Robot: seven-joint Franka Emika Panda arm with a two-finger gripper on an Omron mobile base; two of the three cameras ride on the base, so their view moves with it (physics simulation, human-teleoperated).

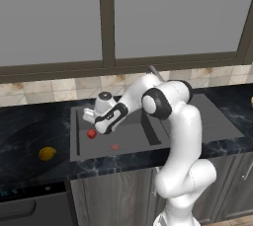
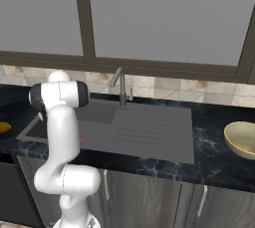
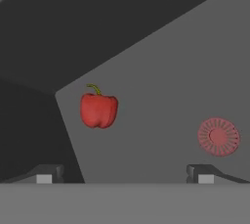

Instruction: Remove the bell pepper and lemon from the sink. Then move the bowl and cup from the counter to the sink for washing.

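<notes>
While the lemon [image 1: 47, 154] already lies out on the black surface [image 1: 29, 136] to the left of the sink [image 1: 128, 143], the bell pepper [image 1: 92, 133] sits on the basin floor near the left wall, so I judge the first half of the task about half done. The gripper [image 1: 91, 117] hangs over the basin well above the pepper and off to one side of it. In the hand view the pepper [image 3: 98, 110] stands apart from both fingertips [image 3: 45, 174], ahead of them and toward the left one, with the reddish drain spot [image 3: 218, 136] off to the right. The jaws are spread wide with nothing between them.

What is left looks like most of the work. The pepper has yet to be grasped and lifted out onto the surface. The bowl [image 2: 242, 139] rests on the surface well to the right of the ribbed drainboard [image 2: 149, 127] and is not yet in the sink. I cannot make out the cup. The faucet [image 2: 119, 85] rises at the back edge of the sink, well clear of the pepper.

The next move likely calls for shifting the hand so the pepper is centred between the jaws, then descending.
</notes>
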